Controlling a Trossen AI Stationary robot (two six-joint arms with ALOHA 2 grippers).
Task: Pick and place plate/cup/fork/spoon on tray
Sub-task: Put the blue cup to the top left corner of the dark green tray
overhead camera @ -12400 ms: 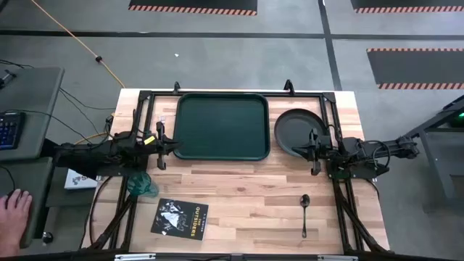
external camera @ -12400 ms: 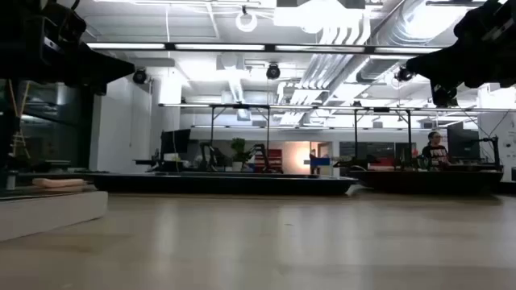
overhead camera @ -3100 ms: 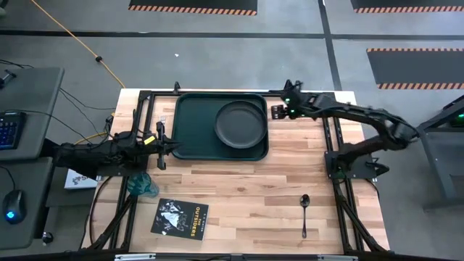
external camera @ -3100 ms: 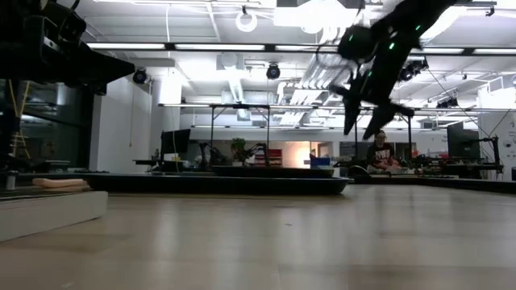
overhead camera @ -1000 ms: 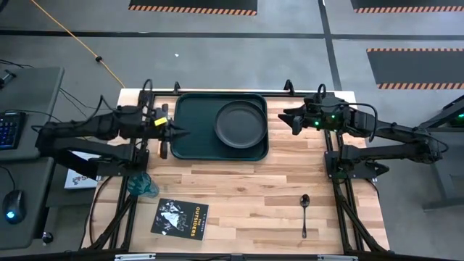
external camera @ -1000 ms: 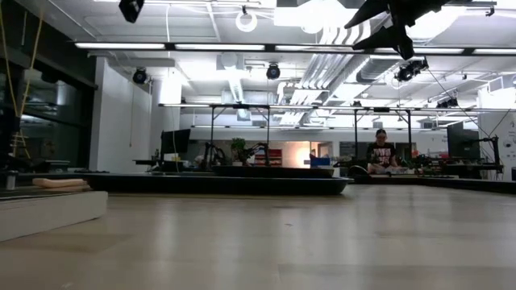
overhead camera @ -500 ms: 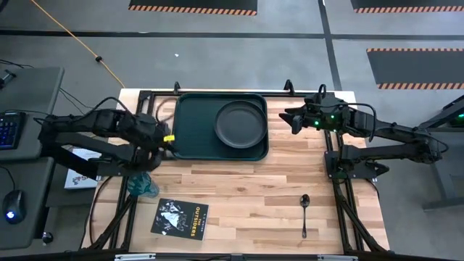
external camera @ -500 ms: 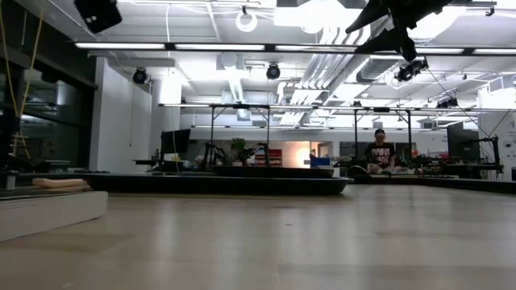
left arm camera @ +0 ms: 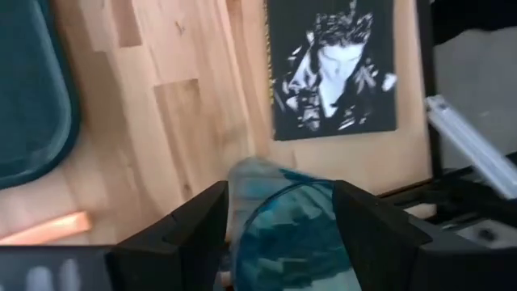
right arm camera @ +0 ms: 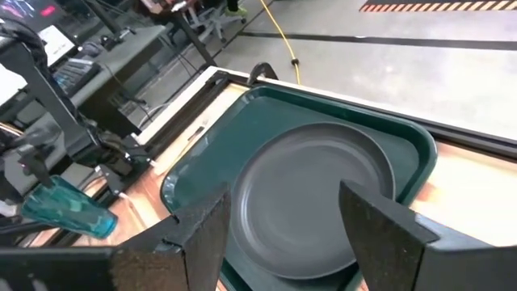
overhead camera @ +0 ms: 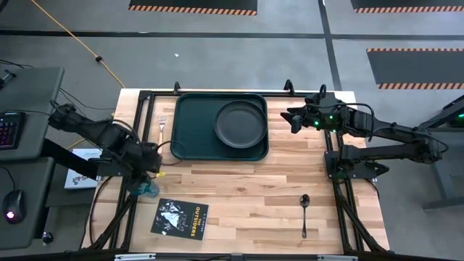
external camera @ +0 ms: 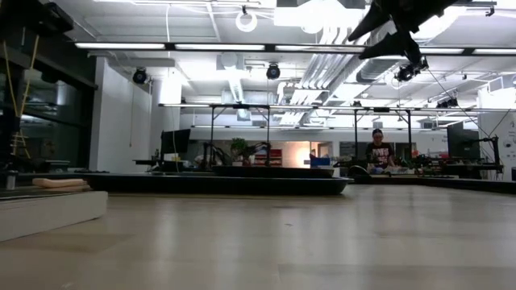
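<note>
The step in hand is looking like the cup pickup: the left gripper [left arm camera: 279, 222] is hovering directly over the small translucent teal-blue tumbler [left arm camera: 287, 230], its two dark fingers [left arm camera: 190, 222] spread wide to either side of the cup and not gripping it. In the high view the cup [overhead camera: 145, 186] is lying near the table's left edge, under the left gripper [overhead camera: 151, 165] and well apart from the large dark green rectangular plastic tray [overhead camera: 190, 127]. The round dark grey-black plate [overhead camera: 240, 122] is already sitting in the tray's right half. The right gripper [overhead camera: 291, 120] is waiting in the air just beside the tray's right edge, fingers parted and holding nothing. The next move is probably calling for a descent around the cup, a firm closing, then a carry to the bare left half of the tray. The small fork with a light tan handle [overhead camera: 162, 128] is lying just left of the tray, and the slim dark spoon [overhead camera: 304, 212] is resting near the front right. A black booklet with white print [overhead camera: 179, 217] is lying on the pale wooden plank table [overhead camera: 246, 188]. Beyond it, a bright industrial room with ceiling lights is showing, and a person [external camera: 377, 155] is standing far off.
</note>
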